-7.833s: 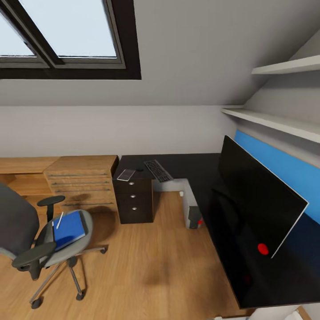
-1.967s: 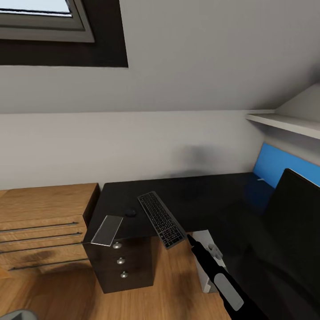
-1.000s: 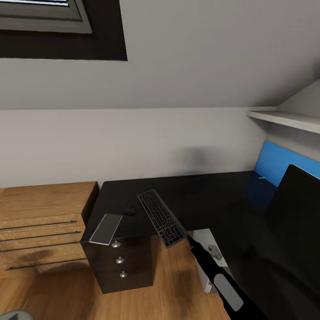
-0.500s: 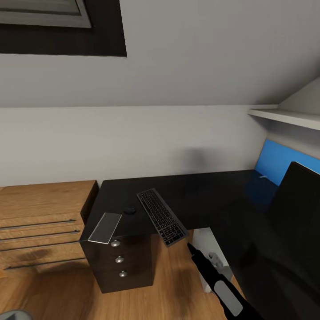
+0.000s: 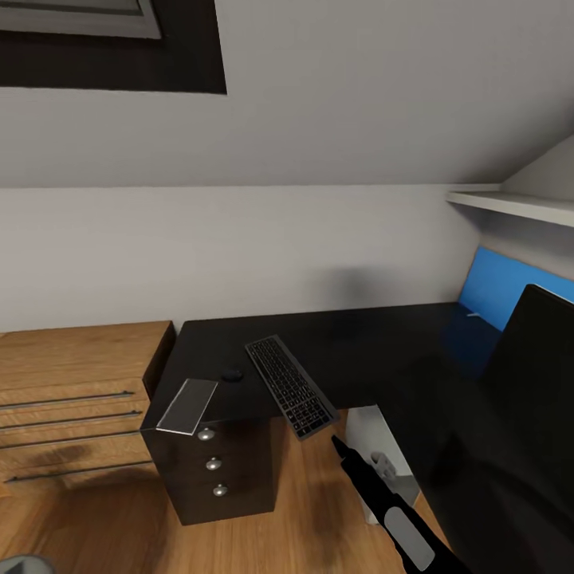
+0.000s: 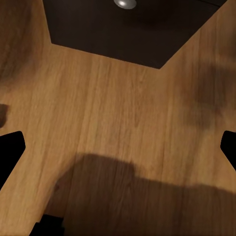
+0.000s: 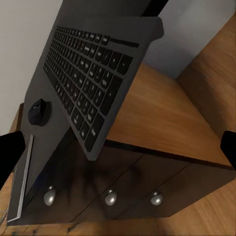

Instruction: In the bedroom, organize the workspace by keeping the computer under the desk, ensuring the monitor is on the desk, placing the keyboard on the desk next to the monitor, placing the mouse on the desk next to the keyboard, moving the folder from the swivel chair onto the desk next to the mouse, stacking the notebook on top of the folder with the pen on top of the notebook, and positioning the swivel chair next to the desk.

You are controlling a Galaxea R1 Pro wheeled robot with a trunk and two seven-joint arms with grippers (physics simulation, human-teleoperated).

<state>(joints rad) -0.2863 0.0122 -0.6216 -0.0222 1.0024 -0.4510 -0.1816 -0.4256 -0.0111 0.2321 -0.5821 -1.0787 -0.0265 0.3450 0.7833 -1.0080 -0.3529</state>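
Below the frame's centre, the right gripper (image 5: 335, 443), fingers spread wide, points at the keyboard (image 5: 290, 386) overhanging the desk (image 5: 359, 351).

The monitor (image 5: 536, 375) runs off the head view's right edge, its stand unseen. The table (image 5: 375, 351) is cut off at the right and bottom. The mouse (image 5: 232, 375) is too small there to make out detail. The right arm's jaws taper to a dark tip; the right wrist view shows they are apart
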